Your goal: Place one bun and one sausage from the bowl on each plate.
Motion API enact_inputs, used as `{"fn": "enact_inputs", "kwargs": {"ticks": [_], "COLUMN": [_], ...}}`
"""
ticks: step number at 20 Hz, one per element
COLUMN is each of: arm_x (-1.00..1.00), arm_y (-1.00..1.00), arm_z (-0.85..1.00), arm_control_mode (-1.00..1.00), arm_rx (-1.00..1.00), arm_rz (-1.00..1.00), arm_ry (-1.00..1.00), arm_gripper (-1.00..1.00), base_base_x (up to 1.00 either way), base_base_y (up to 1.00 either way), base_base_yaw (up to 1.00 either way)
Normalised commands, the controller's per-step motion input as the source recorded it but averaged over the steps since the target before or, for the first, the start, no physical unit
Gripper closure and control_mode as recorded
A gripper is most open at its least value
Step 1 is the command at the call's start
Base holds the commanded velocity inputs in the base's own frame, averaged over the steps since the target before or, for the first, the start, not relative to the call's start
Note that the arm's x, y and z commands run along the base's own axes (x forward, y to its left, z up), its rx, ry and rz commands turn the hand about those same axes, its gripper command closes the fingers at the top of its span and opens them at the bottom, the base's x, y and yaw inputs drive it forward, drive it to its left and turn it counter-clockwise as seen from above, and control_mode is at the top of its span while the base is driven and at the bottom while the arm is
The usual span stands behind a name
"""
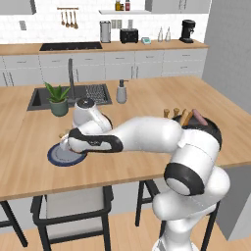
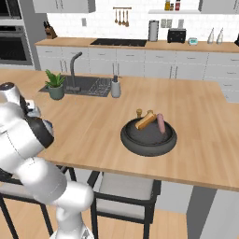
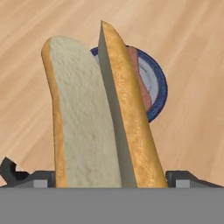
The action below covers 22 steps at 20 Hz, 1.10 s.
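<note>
Right up against the hand camera, a split bun [image 3: 98, 118] stands between the two dark fingertips [image 3: 11, 171], its pale cut face turned one way and its golden crust the other, and the pincer [image 3: 98, 177] holds it with its fingers spread wide on either side of the bread. Beyond the bun, on the wooden bench [image 3: 188, 52], sits the blue-rimmed plate [image 3: 159, 85], and a strip of reddish sausage [image 3: 139, 76] peeks out across its grey centre, just behind the crust. From the left base view the white arm [image 1: 147, 135] reaches across the bench, its hand low over that same plate, which lies near the front edge of the bench; whether the bun touches the plate cannot be told. Well away from the plate, toward the far end of the bench, the dark bowl [image 2: 148, 136] rests with its thick rim, and in it lie a tan bun [image 2: 146, 120] and a pink sausage [image 2: 161, 123], leaning side by side against the rim. Behind the plate, toward the sink [image 1: 68, 95], a small potted plant [image 1: 58, 99] stands at the basin's near corner, and a grey soap dispenser [image 1: 121, 92] stands at the sink's other end, between the plate and the back wall.
</note>
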Motion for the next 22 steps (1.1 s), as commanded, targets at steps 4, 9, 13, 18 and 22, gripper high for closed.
{"fn": "enact_inputs", "kwargs": {"ticks": [4,9,13,18,22], "arm_x": [0.45,0.26,0.22,0.20,0.43], "arm_y": [0.21,0.48,0.18,0.09,0.10], "arm_z": [-0.52,-0.31,-0.28,-0.31,-0.12], "arm_control_mode": [-1.00,-1.00,-1.00,-1.00,-1.00], "arm_rx": [0.00,0.00,0.00,0.00,0.00], "arm_rz": [-0.06,-0.05,-0.07,-0.07,-0.08], "arm_ry": [0.00,0.00,0.00,0.00,0.00], "arm_gripper": [1.00,1.00,1.00,1.00,1.00], "base_base_x": [0.00,0.00,0.00,0.00,0.00], "base_base_y": [0.00,0.00,0.00,0.00,0.00], "base_base_yaw": [0.00,0.00,0.00,0.00,0.00]}}
